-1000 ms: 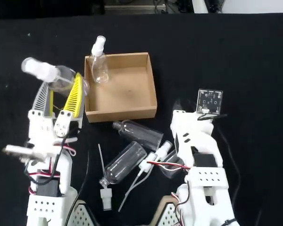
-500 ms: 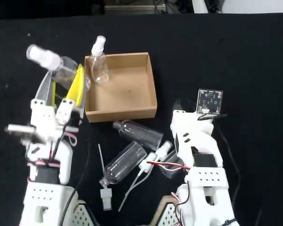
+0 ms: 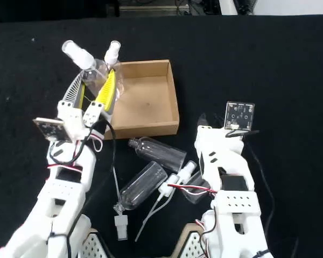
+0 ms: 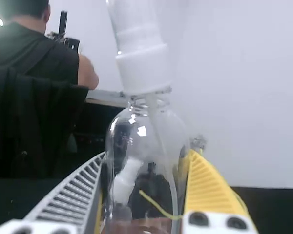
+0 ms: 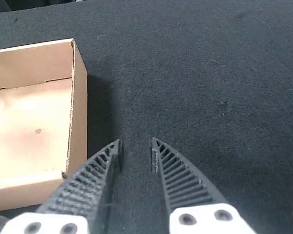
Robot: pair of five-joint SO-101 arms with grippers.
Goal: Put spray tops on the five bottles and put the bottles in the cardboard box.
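- Left gripper (image 3: pixel 95 81): jaws closed on a clear spray bottle (image 3: pixel 97 75). The grey ribbed finger presses one side of the body and the yellow finger (image 3: pixel 107 92) the other.
- Held bottle: gripped around its rounded body, with the neck and the fitted white spray top (image 3: pixel 77 53) projecting beyond the fingertips. In the high view it is tilted and raised over the left wall of the cardboard box (image 3: pixel 174 97).
- Second capped bottle (image 3: pixel 113 51): stands in the box's far left corner, just beside the held bottle. Contact between the two cannot be determined.
- Right gripper (image 5: pixel 136 144): jaws slightly apart with nothing between them, over the black cloth (image 5: pixel 210 73) just beside the box's right wall.
- Two uncapped bottles, one nearer the box (image 3: pixel 157 152) and one nearer the arms (image 3: pixel 141 185): lying on the cloth between the arms, in front of the box.
- Third bottle (image 3: pixel 192 191): partly hidden under the right arm.
- Loose spray top (image 3: pixel 120 226): lies just beside the nearer bottle's neck.
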